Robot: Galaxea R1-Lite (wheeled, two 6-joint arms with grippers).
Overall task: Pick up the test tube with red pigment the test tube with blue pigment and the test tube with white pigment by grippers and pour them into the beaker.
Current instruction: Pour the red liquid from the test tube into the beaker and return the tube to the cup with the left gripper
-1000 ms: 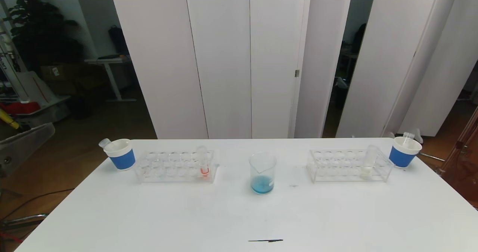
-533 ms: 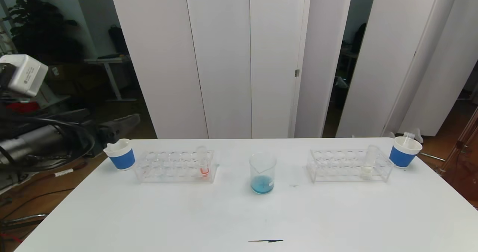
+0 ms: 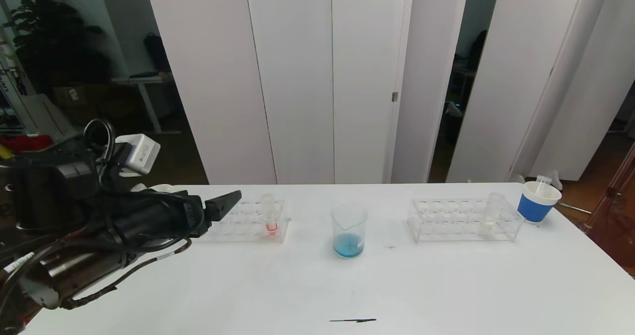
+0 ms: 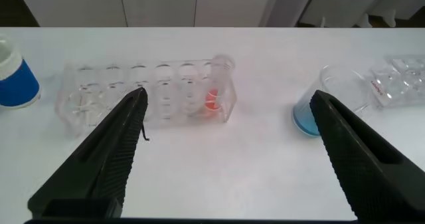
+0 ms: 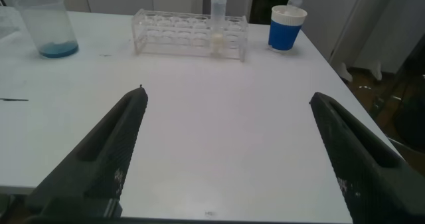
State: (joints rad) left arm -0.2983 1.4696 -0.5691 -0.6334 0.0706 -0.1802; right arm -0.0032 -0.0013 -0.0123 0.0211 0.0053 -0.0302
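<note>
Here the left end effector (image 3: 225,207), released with fingers wide, hovers at centre left of the head view before the rack holding the red-pigment tube (image 3: 270,219); it should straddle that tube squarely, then lift straight toward the beaker (image 3: 349,230) at centre. The right end effector (image 5: 226,157) is likewise released. The white worktop (image 3: 317,285) fronts white folding panels.

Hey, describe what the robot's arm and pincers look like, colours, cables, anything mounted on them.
The left arm is black with a grey metallic cylindrical section, wrapped in looping black cables. A small light-grey box with faint print sits on top. The left pincer has two long, black, wedge-shaped fingers tapering to points. The right pincer has matching matte black tapered fingers; its arm is out of view.
</note>
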